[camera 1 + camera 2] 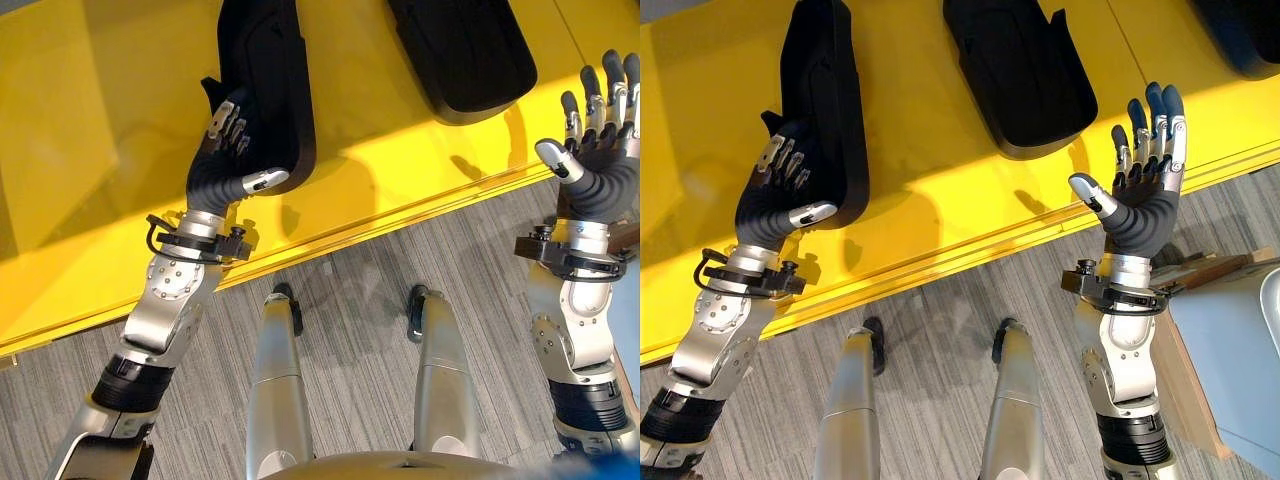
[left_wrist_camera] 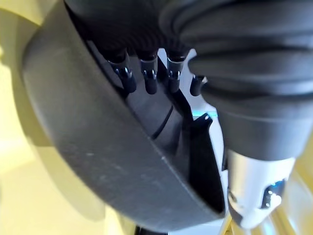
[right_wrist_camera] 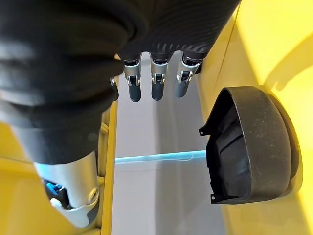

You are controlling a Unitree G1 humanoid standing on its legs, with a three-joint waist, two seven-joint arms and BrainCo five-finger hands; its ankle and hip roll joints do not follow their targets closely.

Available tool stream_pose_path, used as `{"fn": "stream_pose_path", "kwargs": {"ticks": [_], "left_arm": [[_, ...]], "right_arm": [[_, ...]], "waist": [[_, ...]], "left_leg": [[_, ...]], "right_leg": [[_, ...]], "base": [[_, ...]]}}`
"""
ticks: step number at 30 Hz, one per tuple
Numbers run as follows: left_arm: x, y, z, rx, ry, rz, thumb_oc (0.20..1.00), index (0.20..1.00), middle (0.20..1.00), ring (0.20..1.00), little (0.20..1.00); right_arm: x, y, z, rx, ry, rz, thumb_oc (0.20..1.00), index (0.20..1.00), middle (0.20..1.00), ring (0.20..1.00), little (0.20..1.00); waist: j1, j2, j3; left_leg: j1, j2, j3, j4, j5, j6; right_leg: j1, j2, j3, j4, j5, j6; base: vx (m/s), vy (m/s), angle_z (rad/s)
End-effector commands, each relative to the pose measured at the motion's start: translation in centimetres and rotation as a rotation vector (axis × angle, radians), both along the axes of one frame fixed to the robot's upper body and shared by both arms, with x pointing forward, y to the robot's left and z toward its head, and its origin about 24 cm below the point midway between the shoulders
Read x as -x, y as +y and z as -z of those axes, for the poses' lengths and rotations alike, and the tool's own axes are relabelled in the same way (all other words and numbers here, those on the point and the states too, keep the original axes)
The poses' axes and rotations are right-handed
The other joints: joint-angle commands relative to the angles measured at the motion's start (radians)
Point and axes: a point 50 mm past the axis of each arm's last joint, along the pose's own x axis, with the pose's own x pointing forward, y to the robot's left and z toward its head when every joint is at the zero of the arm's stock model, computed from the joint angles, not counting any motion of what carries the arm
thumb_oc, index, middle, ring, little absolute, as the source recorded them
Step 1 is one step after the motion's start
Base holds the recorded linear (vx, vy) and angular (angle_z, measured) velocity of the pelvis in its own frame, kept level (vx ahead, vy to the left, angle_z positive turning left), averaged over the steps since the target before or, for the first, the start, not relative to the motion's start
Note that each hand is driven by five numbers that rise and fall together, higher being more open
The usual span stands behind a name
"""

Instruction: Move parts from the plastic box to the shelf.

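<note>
Two black moulded shell parts lie on the yellow shelf [image 1: 90, 150]. My left hand [image 1: 215, 165] is open at the near end of the left part [image 1: 265, 70]: its fingers [image 2: 146, 81] reach into the hollow and the thumb [image 2: 254, 196] lies outside against the rim. The part rests on the shelf. The second part [image 1: 1025, 70] lies to the right, untouched. My right hand [image 1: 1145, 215] is raised over the shelf's front edge, open and empty, fingers straight; its wrist view shows the second part [image 3: 259, 142] beyond the fingertips.
The shelf's front edge [image 1: 970, 245] runs diagonally, with grey striped floor below it. A third dark part [image 1: 1250, 30] shows at the far right of the shelf. A pale grey box corner [image 1: 1230, 340] on wood sits at the lower right.
</note>
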Motion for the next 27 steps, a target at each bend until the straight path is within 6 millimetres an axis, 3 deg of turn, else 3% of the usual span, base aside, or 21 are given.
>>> {"fn": "stream_pose_path", "kwargs": {"ticks": [1,12,27], "left_arm": [[0.7,0.4,-0.2,0.066,-0.018,0.027,1.000,1.000,1.000,1.000,1.000],[2.2,1.2,1.0,0.197,0.031,0.040,1.000,1.000,1.000,1.000,1.000],[1.2,-0.1,0.1,0.349,-0.026,0.072,1.000,1.000,1.000,1.000,1.000]], "right_arm": [[3.0,0.0,-2.6,0.049,-0.208,-0.003,1.000,1.000,1.000,1.000,1.000],[3.4,-0.2,-2.6,0.063,-0.218,0.010,1.000,1.000,1.000,1.000,1.000],[3.1,0.4,-2.6,0.067,-0.213,0.009,1.000,1.000,1.000,1.000,1.000]], "waist": [[0.002,-0.001,-0.021],[0.008,-0.003,-0.024],[0.006,-0.010,-0.017]], "left_leg": [[-0.030,0.016,-0.022,-0.020,0.045,0.017],[-0.033,0.017,-0.021,-0.028,0.051,0.017],[-0.032,0.018,-0.019,-0.038,0.060,0.016]], "right_leg": [[-0.006,0.005,0.010,-0.012,0.043,-0.042],[-0.009,-0.001,0.006,-0.011,0.045,-0.040],[-0.013,0.002,0.006,-0.010,0.049,-0.043]], "base": [[0.00,0.000,0.00],[0.00,0.000,0.00],[0.00,0.000,0.00]]}}
